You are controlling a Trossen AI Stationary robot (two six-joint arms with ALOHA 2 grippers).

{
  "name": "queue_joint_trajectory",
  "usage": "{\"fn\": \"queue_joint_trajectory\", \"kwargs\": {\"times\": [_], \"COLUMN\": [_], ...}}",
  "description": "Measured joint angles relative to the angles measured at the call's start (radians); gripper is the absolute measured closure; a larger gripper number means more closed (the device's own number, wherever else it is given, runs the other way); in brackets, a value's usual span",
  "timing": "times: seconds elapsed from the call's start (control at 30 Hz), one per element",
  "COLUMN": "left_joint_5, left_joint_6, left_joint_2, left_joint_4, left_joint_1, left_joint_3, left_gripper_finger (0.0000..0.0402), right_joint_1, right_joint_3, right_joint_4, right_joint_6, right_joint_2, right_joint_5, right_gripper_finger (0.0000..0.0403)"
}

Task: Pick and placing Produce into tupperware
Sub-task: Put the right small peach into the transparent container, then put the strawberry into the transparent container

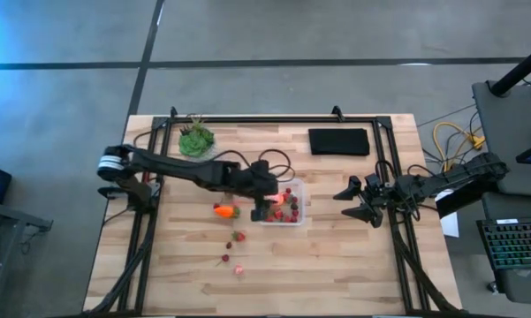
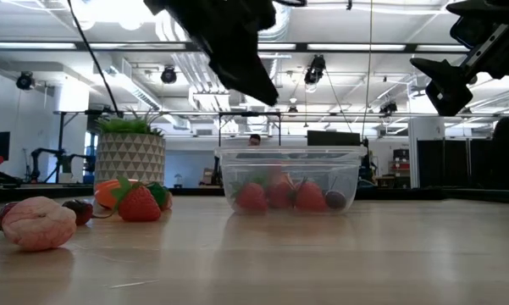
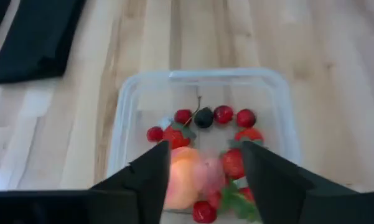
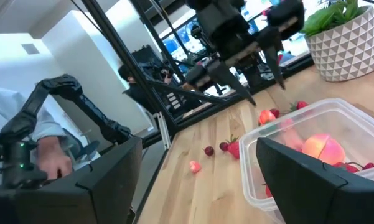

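Note:
The clear square tupperware [image 1: 293, 212] stands mid-table and holds several small red berries [image 3: 223, 114], a dark one [image 3: 203, 117] and a pink-orange round fruit [image 3: 185, 178]. My left gripper [image 3: 206, 149] hangs open above the tupperware's left part, well clear of its rim in the low view [image 2: 252, 78], with nothing between its fingers. On the wood to the left of the tupperware lie an orange carrot piece [image 1: 222, 210], a strawberry [image 1: 238, 236], a small dark berry [image 1: 225, 259] and a pale pink piece [image 1: 238, 270]. My right gripper [image 1: 360, 201] waits open at the table's right side.
A green plant in a pale patterned pot [image 1: 195, 139] stands at the far left, and a black pad [image 1: 339, 141] lies at the far right. Black frame rails [image 1: 159, 159] run along the table's sides. Bare wood stretches along the near edge.

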State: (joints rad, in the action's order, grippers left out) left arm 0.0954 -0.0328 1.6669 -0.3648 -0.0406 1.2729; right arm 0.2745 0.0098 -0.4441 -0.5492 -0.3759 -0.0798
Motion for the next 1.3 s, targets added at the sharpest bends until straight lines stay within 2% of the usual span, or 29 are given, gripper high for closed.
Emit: {"fn": "queue_joint_trajectory", "kwargs": {"times": [0.1, 0.2, 0.27, 0.33, 0.47, 0.6, 0.67, 0.87, 1.3], "left_joint_5": [0.082, 0.123, 0.125, 0.127, 0.119, 0.079, 0.079, 0.098, 0.088], "left_joint_6": [0.0, -0.008, -0.027, -0.05, -0.211, -0.42, -0.474, -0.439, -0.501], "left_joint_2": [0.019, -0.021, -0.06, -0.098, -0.162, -0.176, -0.18, -0.168, -0.112], "left_joint_4": [-0.128, -0.419, -0.578, -0.631, -0.581, -0.572, -0.509, -0.28, -0.207], "left_joint_1": [0.0, 0.007, 0.016, 0.028, 0.055, 0.065, 0.067, 0.07, 0.103], "left_joint_3": [0.044, 0.093, 0.086, 0.033, -0.091, -0.22, -0.279, -0.387, -0.426], "left_gripper_finger": [0.0181, 0.0154, 0.0148, 0.0147, 0.0154, 0.0177, 0.019, 0.0209, 0.021], "right_joint_1": [0.0, 0.0, 0.0, 0.0, 0.0, 0.0, 0.0, 0.0, 0.0], "right_joint_3": [0.0, 0.0, 0.0, 0.0, 0.0, 0.0, 0.0, 0.0, 0.0], "right_joint_4": [0.0, 0.0, 0.0, 0.0, 0.0, -0.001, 0.0, 0.0, 0.0], "right_joint_6": [0.0, 0.0, 0.0, 0.0, 0.0, 0.0, 0.0, 0.0, 0.0], "right_joint_2": [0.0, 0.0, 0.0, 0.0, 0.0, 0.0, 0.0, 0.0, 0.0], "right_joint_5": [0.0, 0.0, 0.0, 0.0, 0.0, 0.0, 0.0, 0.0, 0.0], "right_gripper_finger": [0.0095, 0.0091, 0.009, 0.009, 0.0094, 0.0096, 0.0095, 0.0089, 0.0092]}}
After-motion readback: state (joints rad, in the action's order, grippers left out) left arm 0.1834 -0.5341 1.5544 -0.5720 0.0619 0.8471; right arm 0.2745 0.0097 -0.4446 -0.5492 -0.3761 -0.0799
